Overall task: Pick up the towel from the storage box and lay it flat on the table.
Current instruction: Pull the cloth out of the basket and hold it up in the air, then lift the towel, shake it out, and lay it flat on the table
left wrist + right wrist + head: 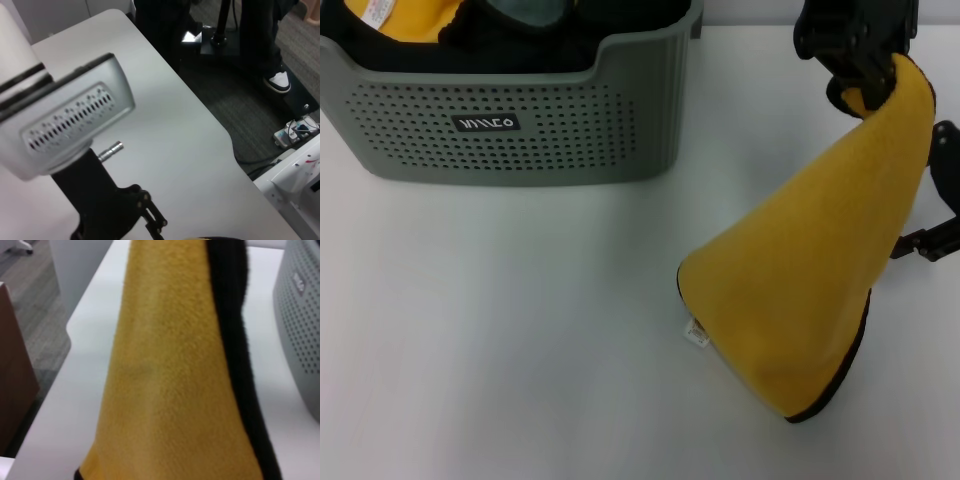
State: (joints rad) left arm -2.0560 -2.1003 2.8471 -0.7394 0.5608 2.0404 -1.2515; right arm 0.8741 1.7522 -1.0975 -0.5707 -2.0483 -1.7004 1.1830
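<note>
- Mustard-yellow cloth, the towel (810, 290), is seen nearest the head camera, hanging as a cone from its top corner to the table (520, 330).
- Its lower black-edged hem is spread on the table surface, and a tiny white tag (696, 332) is seen at its lower left corner.
- The left tool (860, 85) is closed on the towel's top corner, raised above the table at the right of the head view.
- In the right wrist view the towel (170, 370) fills the middle, with its black edging down one side.
- The storage box (510, 125) is stood on the table well apart from the towel, at the upper left; another yellow cloth (395, 18) and black fabric (510, 40) are seen inside it.
- The left tool (150, 220) is seen only partly in its wrist view, over the table's edge; whether it is open cannot be told.
</note>
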